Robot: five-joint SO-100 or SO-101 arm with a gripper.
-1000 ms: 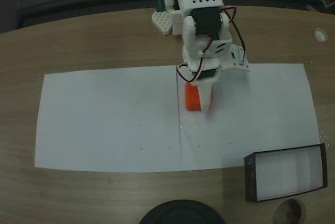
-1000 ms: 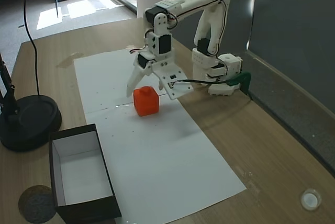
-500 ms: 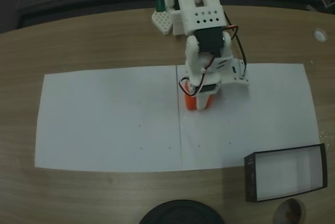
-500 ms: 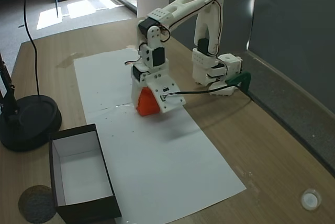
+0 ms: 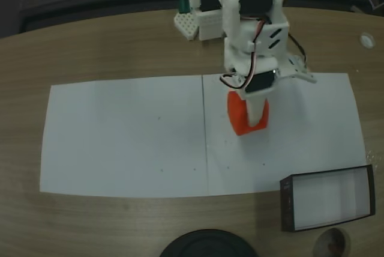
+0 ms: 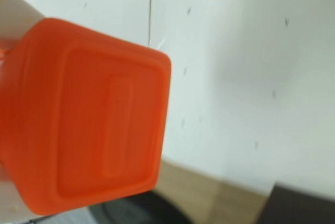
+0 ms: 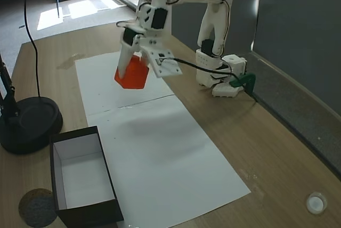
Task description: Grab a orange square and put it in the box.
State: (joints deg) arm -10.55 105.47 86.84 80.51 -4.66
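The orange square (image 7: 132, 76) hangs in the air above the white paper (image 7: 160, 148), and my gripper (image 7: 139, 68) is shut on it. From above, the orange square (image 5: 240, 119) shows under the white gripper (image 5: 248, 115), right of the paper's middle crease. In the wrist view the orange square (image 6: 89, 114) looms large at the left, a pale finger (image 6: 15, 17) against its edge. The box (image 5: 327, 198), black-walled with a white bottom, sits at the paper's lower right corner. In the side-on fixed view the box (image 7: 88, 214) lies near the front left.
A black round lamp base (image 7: 29, 124) with a thin pole stands left of the box, and a brown coaster (image 7: 37, 206) lies beside it. The arm's base (image 7: 218, 73) is clamped at the far table edge. A small white cap (image 7: 316, 203) rests on the wood.
The gripper came down over the cube on the paper, shut on it, then lifted it up and carried it a little toward the box side.
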